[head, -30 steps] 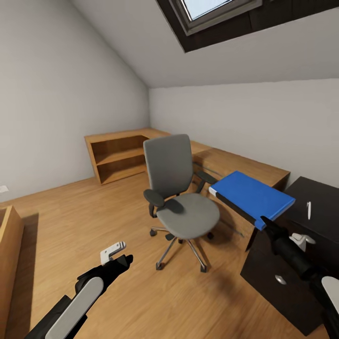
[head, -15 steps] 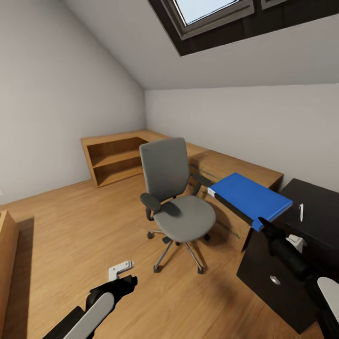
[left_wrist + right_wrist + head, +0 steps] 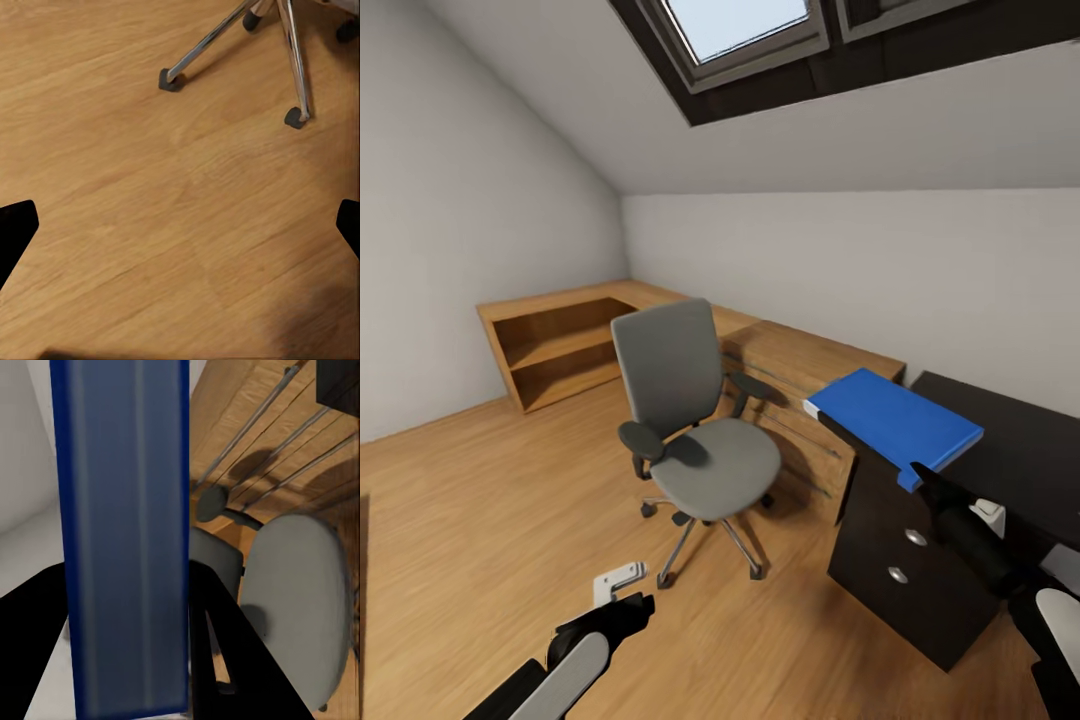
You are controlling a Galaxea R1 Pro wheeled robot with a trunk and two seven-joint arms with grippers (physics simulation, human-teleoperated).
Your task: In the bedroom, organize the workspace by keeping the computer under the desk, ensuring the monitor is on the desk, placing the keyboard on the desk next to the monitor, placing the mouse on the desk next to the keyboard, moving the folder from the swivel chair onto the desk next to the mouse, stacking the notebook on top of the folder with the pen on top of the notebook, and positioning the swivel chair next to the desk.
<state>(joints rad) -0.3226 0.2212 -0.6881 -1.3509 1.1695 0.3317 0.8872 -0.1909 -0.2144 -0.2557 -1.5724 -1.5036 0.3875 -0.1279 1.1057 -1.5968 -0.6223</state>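
Your right gripper (image 3: 922, 478) pinches the blue folder (image 3: 893, 420) tight by its edge — your left gripper (image 3: 622, 592) gapes wide over bare floor (image 3: 150, 225).

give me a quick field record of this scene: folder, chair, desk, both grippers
folder: blue, held in the air by the right gripper at its near edge, over the desk's edge
swivel chair: upright on the wood floor, seat bare, apart from the desk
desk: black top, drawer unit below
left gripper: open, holds nothing, above the floor near the chair's casters
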